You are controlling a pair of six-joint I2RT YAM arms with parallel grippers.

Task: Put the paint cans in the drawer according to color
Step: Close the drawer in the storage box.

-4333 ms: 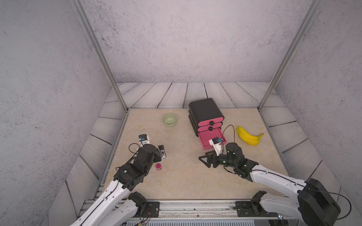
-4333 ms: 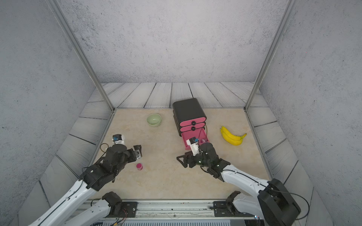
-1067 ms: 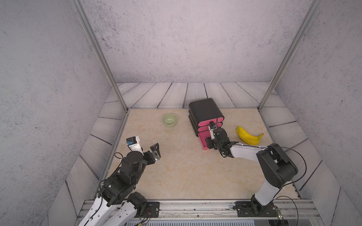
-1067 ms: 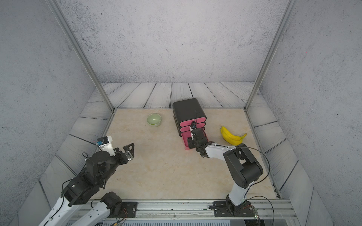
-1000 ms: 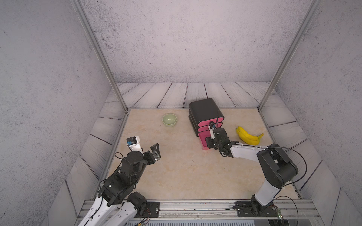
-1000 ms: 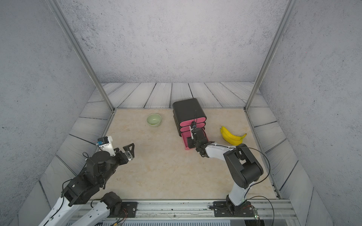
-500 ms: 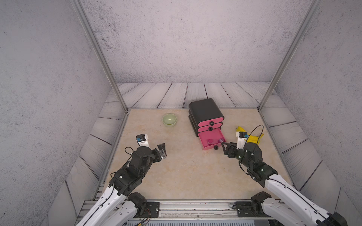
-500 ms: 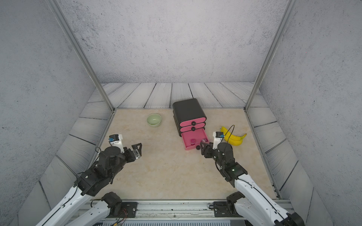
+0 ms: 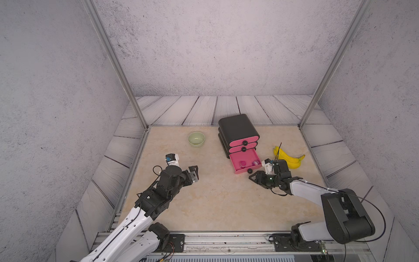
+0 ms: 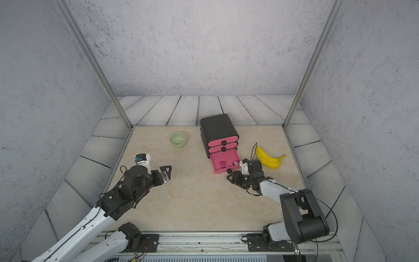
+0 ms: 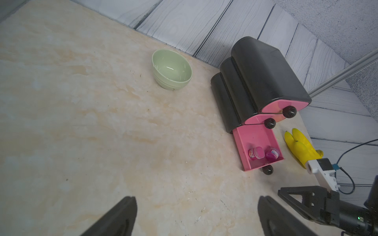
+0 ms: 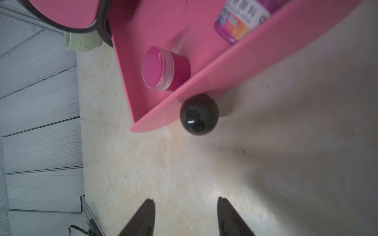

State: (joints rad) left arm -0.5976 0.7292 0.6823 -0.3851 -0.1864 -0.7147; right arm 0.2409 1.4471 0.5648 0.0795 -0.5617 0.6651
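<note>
The drawer (image 9: 238, 129) is a black chest with pink fronts at the back middle of the table. Its bottom drawer (image 9: 246, 158) is pulled out. Two magenta paint cans lie inside, one (image 9: 242, 163) (image 12: 161, 69) upright and one (image 9: 256, 162) (image 12: 241, 20) on its side. Both also show in the left wrist view (image 11: 255, 153). My right gripper (image 9: 254, 178) (image 10: 231, 177) (image 12: 185, 199) is open and empty, low over the table just in front of the drawer's black knob (image 12: 199, 114). My left gripper (image 9: 194, 173) (image 10: 165, 173) (image 11: 197, 198) is wide open and empty, left of centre.
A pale green bowl (image 9: 196, 138) (image 11: 171, 69) stands left of the chest. A banana bunch (image 9: 288, 158) (image 11: 300, 147) lies to the right of the open drawer, just behind my right wrist. Grey plank walls and metal posts ring the table.
My right gripper has moved down and to the right, low over the table in front of the open bottom drawer's knob, its jaws narrower. My left gripper has drifted slightly toward the middle.
</note>
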